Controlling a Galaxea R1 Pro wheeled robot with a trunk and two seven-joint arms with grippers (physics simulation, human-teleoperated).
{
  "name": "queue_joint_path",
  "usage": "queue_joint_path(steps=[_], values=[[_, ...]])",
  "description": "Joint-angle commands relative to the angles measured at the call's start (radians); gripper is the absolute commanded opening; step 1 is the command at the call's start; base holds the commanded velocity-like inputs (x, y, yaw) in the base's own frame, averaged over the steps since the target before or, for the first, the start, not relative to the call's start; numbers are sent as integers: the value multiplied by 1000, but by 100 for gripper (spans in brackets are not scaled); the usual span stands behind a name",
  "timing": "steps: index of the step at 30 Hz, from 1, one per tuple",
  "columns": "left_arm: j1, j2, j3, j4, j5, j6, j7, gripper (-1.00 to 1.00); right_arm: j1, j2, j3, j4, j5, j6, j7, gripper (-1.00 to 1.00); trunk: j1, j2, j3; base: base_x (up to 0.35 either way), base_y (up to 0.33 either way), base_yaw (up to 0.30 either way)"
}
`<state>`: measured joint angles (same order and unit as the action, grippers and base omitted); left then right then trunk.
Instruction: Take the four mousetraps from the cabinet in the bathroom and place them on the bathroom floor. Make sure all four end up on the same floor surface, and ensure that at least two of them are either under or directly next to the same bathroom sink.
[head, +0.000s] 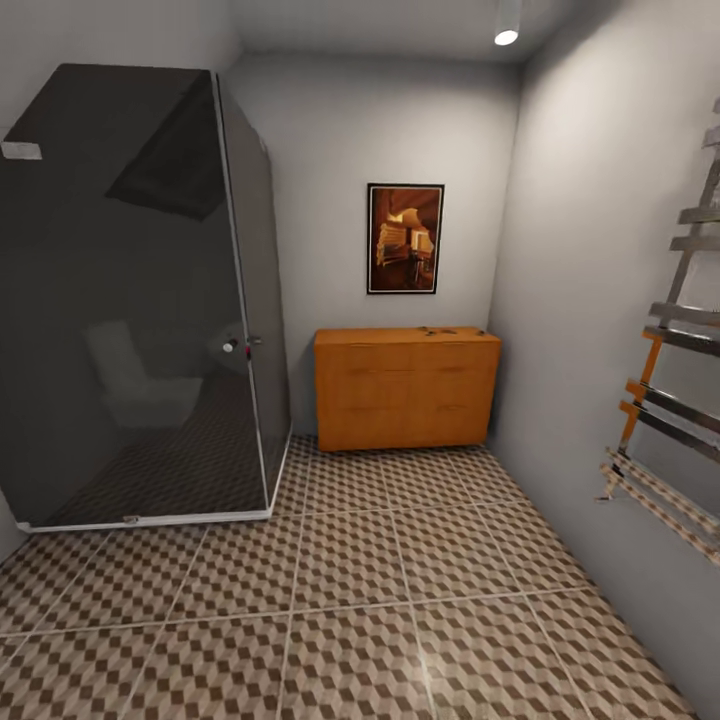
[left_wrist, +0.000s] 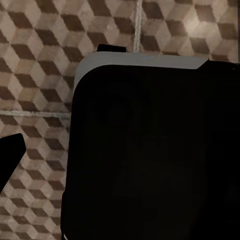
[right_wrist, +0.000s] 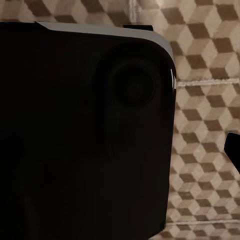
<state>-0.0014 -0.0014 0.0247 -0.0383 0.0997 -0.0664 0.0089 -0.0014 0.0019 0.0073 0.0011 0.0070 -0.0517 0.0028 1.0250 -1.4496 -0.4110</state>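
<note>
The orange-brown cabinet (head: 406, 388) stands against the far wall in the head view, its doors and drawers shut. A few small dark flat items, apparently mousetraps (head: 438, 330), lie on its flat top towards the right; they are too small to count. The cube-patterned bathroom floor (head: 350, 600) stretches from me to the cabinet. The sink is out of view. In the left wrist view a dark fingertip (left_wrist: 10, 156) juts in at the picture's edge over the floor (left_wrist: 40, 60); in the right wrist view another dark fingertip (right_wrist: 233, 148) does the same.
A dark glass shower enclosure (head: 140, 300) fills the left side. A chrome towel rack (head: 670, 400) juts from the right wall. A framed picture (head: 405, 238) hangs above the cabinet. A black part of my own body (left_wrist: 150, 155) blocks most of each wrist view.
</note>
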Motion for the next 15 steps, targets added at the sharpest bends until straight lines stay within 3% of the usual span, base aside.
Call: queue_joint_path(steps=[1, 8, 15], values=[[0, 0, 1, 0, 9, -3, 0, 100, 0, 0, 0, 0, 1, -3, 0, 100, 0, 0, 0, 0, 0, -276], [0, 0, 0, 1, 9, 0, -2, 100, 0, 0, 0, 0, 1, -3, 0, 100, 0, 0, 3, 1, 0, -258], [0, 0, -1, 1, 9, 5, -8, 100, 0, 0, 0, 0, 0, -4, 0, 100, 0, 0, 5, 109, 0, -110]])
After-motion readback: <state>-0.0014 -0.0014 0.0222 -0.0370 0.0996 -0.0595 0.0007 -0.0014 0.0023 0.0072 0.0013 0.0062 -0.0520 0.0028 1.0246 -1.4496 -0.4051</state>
